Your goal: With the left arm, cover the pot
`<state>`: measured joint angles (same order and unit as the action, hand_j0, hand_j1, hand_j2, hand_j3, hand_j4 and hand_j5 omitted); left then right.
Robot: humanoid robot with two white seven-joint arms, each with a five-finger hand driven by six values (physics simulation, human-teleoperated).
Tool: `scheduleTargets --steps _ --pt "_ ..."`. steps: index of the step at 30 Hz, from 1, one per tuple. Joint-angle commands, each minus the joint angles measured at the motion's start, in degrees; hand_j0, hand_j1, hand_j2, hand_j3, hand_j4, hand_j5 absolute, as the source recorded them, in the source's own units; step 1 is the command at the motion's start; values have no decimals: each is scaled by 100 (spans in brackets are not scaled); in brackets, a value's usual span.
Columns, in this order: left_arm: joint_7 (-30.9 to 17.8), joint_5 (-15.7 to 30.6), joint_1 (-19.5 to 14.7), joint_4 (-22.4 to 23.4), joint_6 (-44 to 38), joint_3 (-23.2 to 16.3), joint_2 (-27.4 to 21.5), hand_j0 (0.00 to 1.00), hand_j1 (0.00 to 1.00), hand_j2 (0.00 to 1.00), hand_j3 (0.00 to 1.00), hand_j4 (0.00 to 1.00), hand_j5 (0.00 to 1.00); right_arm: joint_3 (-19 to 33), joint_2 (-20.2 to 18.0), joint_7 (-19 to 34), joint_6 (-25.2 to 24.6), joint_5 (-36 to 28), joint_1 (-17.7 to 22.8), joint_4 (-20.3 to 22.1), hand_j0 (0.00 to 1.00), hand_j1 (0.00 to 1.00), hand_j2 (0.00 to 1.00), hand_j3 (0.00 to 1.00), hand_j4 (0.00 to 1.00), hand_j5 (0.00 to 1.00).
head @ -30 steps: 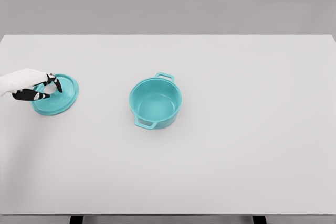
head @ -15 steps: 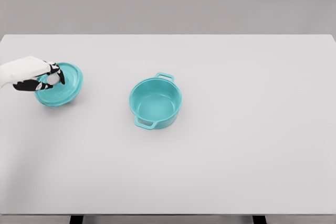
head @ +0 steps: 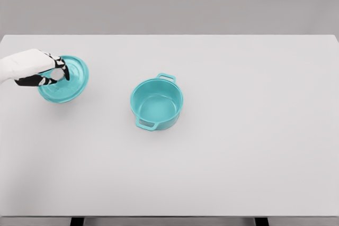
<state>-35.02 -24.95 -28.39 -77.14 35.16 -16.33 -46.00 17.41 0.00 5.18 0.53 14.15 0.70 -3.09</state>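
I see the pot (head: 157,102) sitting upright on the white table (head: 238,146), a little left of the middle. It is teal, open at the top, and I see nothing inside it, only its bare floor. One handle points toward the far edge, the other toward me. Nothing touches it.

The lid (head: 64,78) is well to the left of the pot, near the table's left edge. It is the same teal and appears tilted, its top face turned toward my camera. A faint shadow under it suggests it is off the surface, though I cannot tell for sure.

My left hand (head: 46,72) comes in from the left edge and covers the lid's far-left part. Its dark fingers (head: 59,66) are curled together around the knob at the lid's centre, clamped on it.

Between lid and pot I see only a stretch of plain tabletop, with nothing standing in the way. The table's dark legs (head: 77,220) show at the bottom edge.
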Motion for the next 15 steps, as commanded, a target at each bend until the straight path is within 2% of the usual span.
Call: scheduleTargets --steps 1,15 --pt "2 34 0 -126 -16 -1 -23 49 49 49 49 49 49 0 0 1 0 0 0 1 100 100 100 100 100 100" --pt "2 16 44 -926 -16 -89 -67 49 49 49 49 49 49 0 0 1 0 0 0 1 100 100 100 100 100 100"
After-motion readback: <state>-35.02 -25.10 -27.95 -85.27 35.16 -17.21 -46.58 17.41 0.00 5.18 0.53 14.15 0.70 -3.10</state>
